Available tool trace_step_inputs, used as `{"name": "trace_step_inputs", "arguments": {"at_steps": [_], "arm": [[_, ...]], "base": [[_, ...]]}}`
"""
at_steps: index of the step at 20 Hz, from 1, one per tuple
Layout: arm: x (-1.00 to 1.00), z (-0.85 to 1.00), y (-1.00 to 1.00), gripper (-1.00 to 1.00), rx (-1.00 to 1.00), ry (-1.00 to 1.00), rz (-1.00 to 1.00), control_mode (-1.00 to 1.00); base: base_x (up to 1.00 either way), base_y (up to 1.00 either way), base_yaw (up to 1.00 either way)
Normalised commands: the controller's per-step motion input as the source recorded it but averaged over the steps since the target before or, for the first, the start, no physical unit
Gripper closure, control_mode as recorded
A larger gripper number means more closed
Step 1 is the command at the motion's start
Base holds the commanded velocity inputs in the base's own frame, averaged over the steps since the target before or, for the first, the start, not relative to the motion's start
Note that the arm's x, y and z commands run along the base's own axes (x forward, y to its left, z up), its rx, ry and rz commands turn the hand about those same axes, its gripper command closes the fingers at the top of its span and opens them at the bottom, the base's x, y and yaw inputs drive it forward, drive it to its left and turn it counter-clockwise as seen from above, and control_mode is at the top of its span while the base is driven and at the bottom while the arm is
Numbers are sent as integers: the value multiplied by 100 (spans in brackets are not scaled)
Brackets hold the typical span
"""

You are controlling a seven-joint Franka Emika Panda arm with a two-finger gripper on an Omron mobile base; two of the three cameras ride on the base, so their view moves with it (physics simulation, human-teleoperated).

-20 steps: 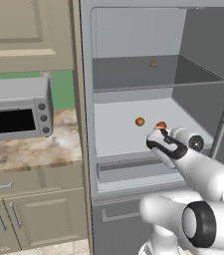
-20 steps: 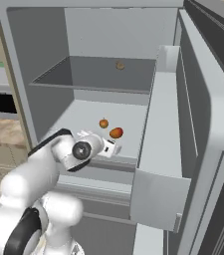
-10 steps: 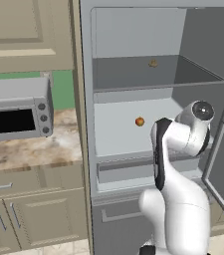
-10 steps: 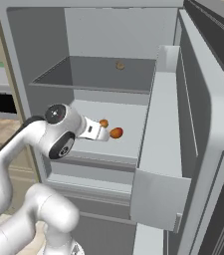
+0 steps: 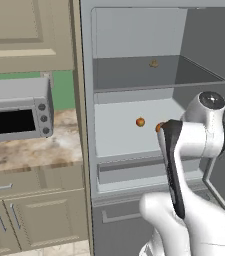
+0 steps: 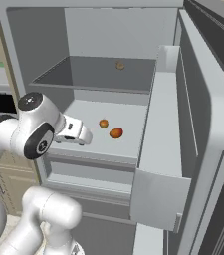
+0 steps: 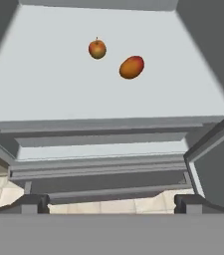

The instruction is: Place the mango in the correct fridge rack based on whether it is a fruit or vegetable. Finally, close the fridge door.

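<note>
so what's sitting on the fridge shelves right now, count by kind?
Oval orange-red mango on the pale whitish-grey shelf: 1
Smaller round orange fruit beside it on the same shelf, apart from it: 1
Small tan item on the darker grey shelf above: 1
Total: 3
</note>
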Motion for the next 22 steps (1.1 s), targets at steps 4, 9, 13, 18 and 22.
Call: {"name": "trace_step_inputs", "arguments": {"at_steps": [4, 9, 13, 18, 22], "arm": [[-45, 0, 5, -100, 0, -1, 2, -100], [-3, 0, 0, -100, 0, 0, 0, -100], [0, 0, 0, -100, 0, 0, 0, -100], [-26, -1, 0, -100, 0, 0, 2, -100], [-11, 0, 0, -100, 0, 0, 1, 100]], "base": [[0, 0, 0], [0, 0, 0], [0, 0, 0], [0, 0, 0], [-44, -3, 3]]}}
